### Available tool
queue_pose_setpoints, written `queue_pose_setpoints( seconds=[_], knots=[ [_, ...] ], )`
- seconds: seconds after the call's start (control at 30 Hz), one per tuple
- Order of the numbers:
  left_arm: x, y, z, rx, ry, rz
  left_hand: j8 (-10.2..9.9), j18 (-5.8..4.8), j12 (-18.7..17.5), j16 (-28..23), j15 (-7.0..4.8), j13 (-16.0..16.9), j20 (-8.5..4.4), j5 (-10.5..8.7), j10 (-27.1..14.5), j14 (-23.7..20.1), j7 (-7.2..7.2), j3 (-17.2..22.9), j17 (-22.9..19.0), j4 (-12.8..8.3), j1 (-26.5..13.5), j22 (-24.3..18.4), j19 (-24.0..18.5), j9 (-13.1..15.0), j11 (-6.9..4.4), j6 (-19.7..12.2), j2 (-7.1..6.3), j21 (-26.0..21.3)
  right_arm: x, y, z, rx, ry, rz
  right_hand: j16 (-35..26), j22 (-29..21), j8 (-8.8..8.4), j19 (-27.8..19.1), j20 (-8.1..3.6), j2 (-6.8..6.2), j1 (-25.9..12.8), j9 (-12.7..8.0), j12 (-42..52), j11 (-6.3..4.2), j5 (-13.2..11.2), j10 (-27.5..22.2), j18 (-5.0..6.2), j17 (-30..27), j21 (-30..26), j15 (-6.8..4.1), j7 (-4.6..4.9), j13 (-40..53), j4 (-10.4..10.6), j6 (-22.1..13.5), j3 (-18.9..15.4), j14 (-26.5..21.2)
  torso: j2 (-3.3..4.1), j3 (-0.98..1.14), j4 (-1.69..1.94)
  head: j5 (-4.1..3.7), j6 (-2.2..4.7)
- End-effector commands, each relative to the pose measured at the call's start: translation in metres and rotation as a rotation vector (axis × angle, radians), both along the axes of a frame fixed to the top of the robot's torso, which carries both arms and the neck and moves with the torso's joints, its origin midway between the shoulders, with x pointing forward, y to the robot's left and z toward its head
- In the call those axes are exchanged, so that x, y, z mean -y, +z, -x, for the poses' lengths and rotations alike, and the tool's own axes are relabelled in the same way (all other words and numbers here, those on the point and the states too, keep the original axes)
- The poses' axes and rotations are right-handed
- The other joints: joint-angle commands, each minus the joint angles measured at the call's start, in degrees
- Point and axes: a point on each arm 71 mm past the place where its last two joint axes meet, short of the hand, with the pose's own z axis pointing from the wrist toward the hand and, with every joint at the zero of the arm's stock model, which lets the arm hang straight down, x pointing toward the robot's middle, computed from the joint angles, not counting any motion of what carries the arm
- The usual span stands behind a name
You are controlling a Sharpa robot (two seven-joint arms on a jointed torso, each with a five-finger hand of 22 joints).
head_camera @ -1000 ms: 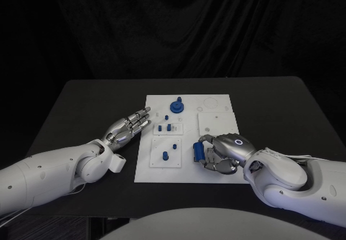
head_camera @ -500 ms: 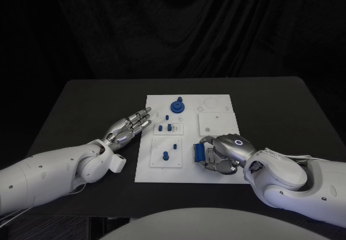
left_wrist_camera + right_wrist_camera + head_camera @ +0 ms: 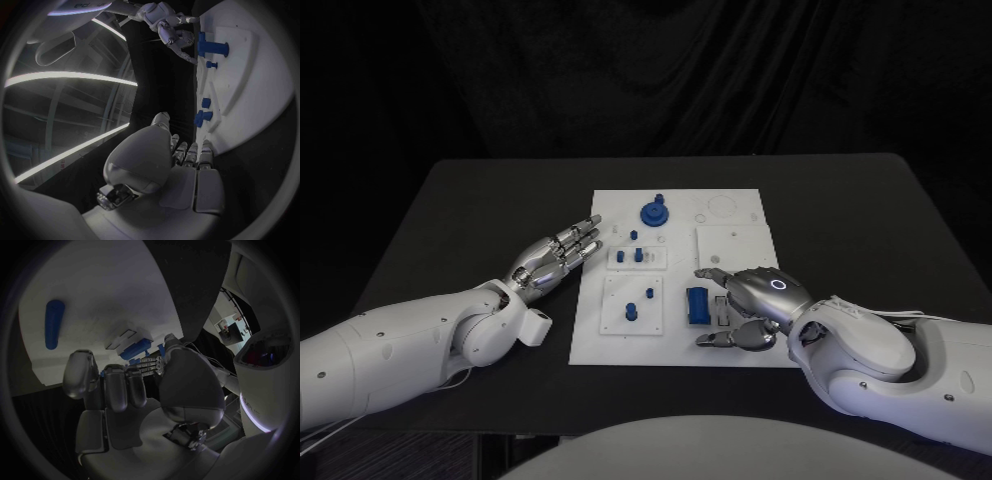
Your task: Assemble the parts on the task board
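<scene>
Two robot hands held nothing: the left robot hand point(image 3: 557, 256) hovered, fingers spread, beside the white board point(image 3: 733, 245); the right robot hand point(image 3: 750, 305) hovered, fingers apart, just beside a blue bar point(image 3: 697, 304) lying on it.

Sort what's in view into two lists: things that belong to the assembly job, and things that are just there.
Belongs to the job:
task board
long blue part, lying on the board beside the right hand
round blue part with a peg at the far end
small blue parts standing in the middle
left hand, hovering open beside the board

Just there:
black table
dark curtain
</scene>
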Motion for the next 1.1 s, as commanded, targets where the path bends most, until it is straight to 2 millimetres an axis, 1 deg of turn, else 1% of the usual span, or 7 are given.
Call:
queue_pose_setpoints(
  seconds=[0.03, 0.23, 0.37, 0.5, 0.77, 0.93, 1.1],
  knots=[
    [0.001, 0.002, 0.002, 0.032, -0.004, 0.036, 0.1, -0.83, -0.3, -0.2, 0.36, -0.1, 0.38, -0.24, 0.2, 0.0, 0.17, 0.2, -0.1, 0.3, 0.0, 0.1, -0.2, 0.0, 0.37, -0.1, 0.01, 0.1, 0.001, 0.003, 0.001, 0.032, -0.006, -0.037, -0.2, 9.0, -0.49, -0.1, 0.18, -0.93, 0.0, -0.3, -0.3, 0.31, -0.7, 3.5, 0.55, 2.3, -0.2, 0.22, 0.88, 12.5, 0.1, -0.7, -0.7, 2.6, -0.01, 0.06, -0.02, 0.11, 0.0],
    [-0.001, 0.002, 0.002, 0.034, 0.0, 0.035, 0.1, -0.82, -0.3, -0.2, 0.43, -0.1, 0.48, -0.32, 0.1, 0.0, 0.24, 0.2, -0.1, 0.4, -0.1, 0.0, -0.2, 0.0, 0.36, -0.1, -0.1, 0.1, 0.005, 0.008, 0.003, 0.053, -0.01, -0.068, -0.2, 9.0, -0.72, 0.0, 0.16, -0.33, 0.8, -0.5, -0.4, 0.24, -0.5, 3.4, 0.53, 2.5, -0.1, 0.18, 0.75, 12.4, 0.0, -1.2, -0.1, 2.7, 0.01, 0.07, 0.02, 0.45, 0.0],
    [-0.001, 0.002, 0.002, 0.036, 0.003, 0.034, 0.1, -0.81, -0.3, -0.2, 0.42, -0.1, 0.47, -0.29, 0.2, 0.0, 0.23, 0.2, -0.1, 0.4, -0.1, 0.0, -0.2, 0.0, 0.36, -0.1, -0.12, 0.1, 0.011, 0.014, 0.004, 0.067, -0.014, -0.078, -0.2, 9.0, 0.95, 0.0, 0.08, 4.25, 2.3, -0.4, -0.6, 0.11, 4.3, 3.2, 0.54, 2.3, -0.1, 0.07, 0.64, 12.1, -0.1, 0.0, 3.4, 2.7, 0.07, 0.06, 0.0, 0.51, 0.0],
    [-0.001, 0.002, 0.002, 0.037, 0.004, 0.034, 0.1, -0.81, -0.3, -0.2, 0.42, -0.1, 0.47, -0.29, 0.2, 0.0, 0.23, 0.2, -0.1, 0.4, -0.1, 0.0, -0.2, 0.0, 0.36, -0.1, -0.12, 0.1, 0.015, 0.021, 0.001, 0.068, -0.025, -0.095, -0.2, 9.1, 2.66, 0.1, 0.09, 6.18, 2.9, -0.3, -0.5, 0.13, 7.3, 3.3, 0.5, 2.3, 0.0, 0.09, 0.67, 12.2, -0.3, 1.7, 4.9, 2.7, 0.12, 0.08, -0.02, 0.54, 0.0],
    [0.0, 0.002, 0.003, 0.042, 0.006, 0.035, 0.1, -0.78, -0.3, -0.2, 0.33, -0.1, 0.43, -0.1, 0.2, 0.0, 0.2, 0.2, -0.1, 0.4, -0.1, 0.0, -0.2, 0.1, 0.33, 0.1, -0.17, 0.1, 0.03, 0.042, -0.018, 0.015, -0.099, -0.114, 0.7, 9.7, 13.55, 1.2, 0.49, 9.78, 3.5, 2.5, 1.6, 1.05, 9.2, 6.0, 0.0, 4.4, 2.2, 0.76, 0.65, 15.1, -0.9, 13.6, 6.3, 3.4, -0.07, 0.03, 0.17, 0.04, 0.0],
    [0.003, 0.002, 0.002, 0.043, 0.003, 0.037, 0.1, -0.78, -0.3, -0.2, 0.33, -0.1, 0.43, -0.1, 0.2, 0.0, 0.2, 0.2, -0.1, 0.4, -0.1, 0.0, -0.2, 0.1, 0.33, 0.1, -0.17, 0.1, 0.033, 0.048, -0.029, -0.004, -0.113, -0.088, 1.2, 10.0, 18.04, 1.7, 0.65, 10.41, 5.3, 4.6, 1.6, 0.93, 10.3, 6.0, -0.2, 5.4, 3.4, 0.73, 0.26, 15.1, -1.5, 16.7, 6.7, 3.7, -0.08, -0.05, 0.11, -0.21, 0.0],
    [0.003, 0.002, 0.002, 0.042, 0.0, 0.04, 0.1, -0.76, -0.3, -0.2, 0.27, -0.1, 0.4, 0.0, 0.2, 0.0, 0.18, 0.2, -0.1, 0.4, -0.1, 0.1, -0.1, 0.1, 0.27, 0.1, -0.23, 0.1, 0.028, 0.043, -0.032, -0.041, -0.107, -0.053, 1.2, 9.9, 31.74, 1.6, 0.08, 9.66, 7.4, 13.3, 1.6, 0.13, 2.3, 6.0, -0.12, 5.3, 3.4, 0.1, -0.77, 15.1, -1.9, 13.4, 4.5, 3.7, 0.01, -0.03, -0.02, 0.26, 0.0]
  ],
)
